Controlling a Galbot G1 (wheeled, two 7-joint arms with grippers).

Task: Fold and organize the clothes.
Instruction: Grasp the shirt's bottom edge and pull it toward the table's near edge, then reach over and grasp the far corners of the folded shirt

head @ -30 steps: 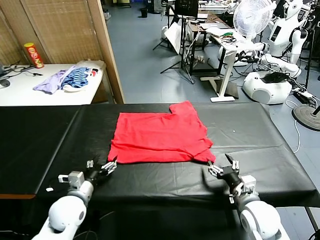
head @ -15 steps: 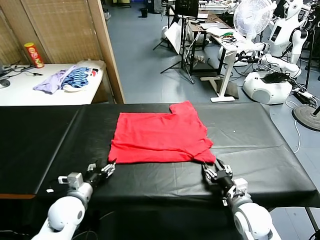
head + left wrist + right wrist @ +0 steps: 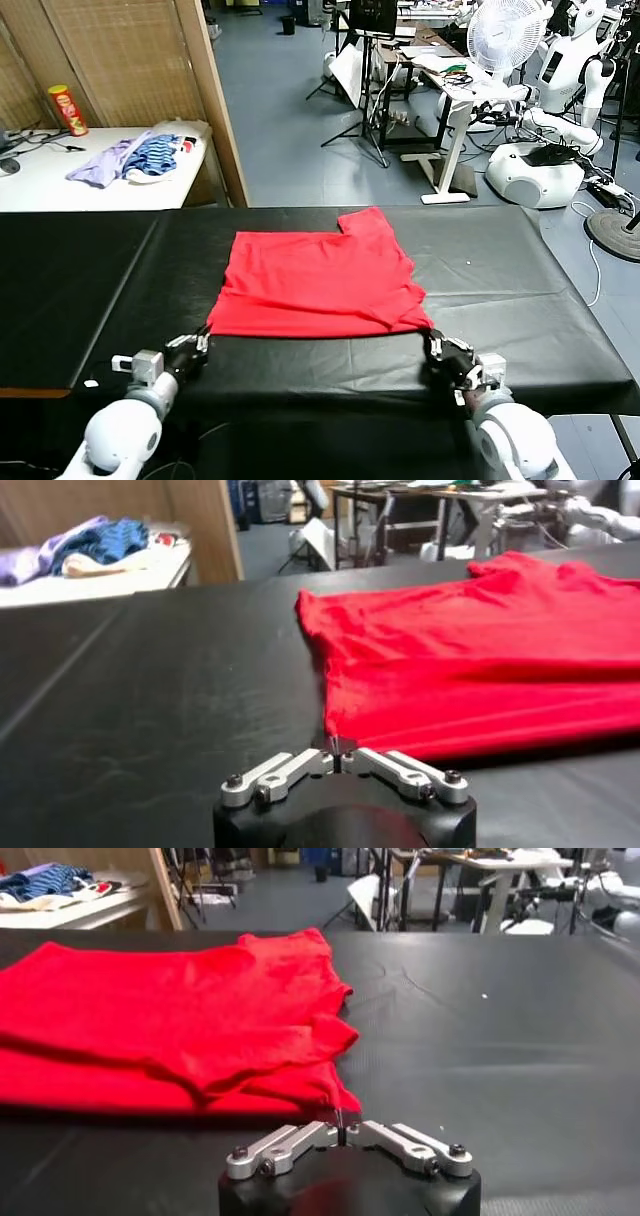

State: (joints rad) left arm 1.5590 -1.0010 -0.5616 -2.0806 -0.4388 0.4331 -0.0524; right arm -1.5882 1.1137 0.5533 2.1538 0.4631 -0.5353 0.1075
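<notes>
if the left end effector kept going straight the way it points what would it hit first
Likely just more of the red T-shirt: the left end effector is already shut on its near corner and points across the shirt.

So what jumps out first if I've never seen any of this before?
The bright red T-shirt spread on the black table catches the eye at once. At its near edge, the left pincer is shut on one bottom corner and the right pincer on the other. Behind, on the left, a white side table holds heaped lilac and blue-striped garments.
</notes>
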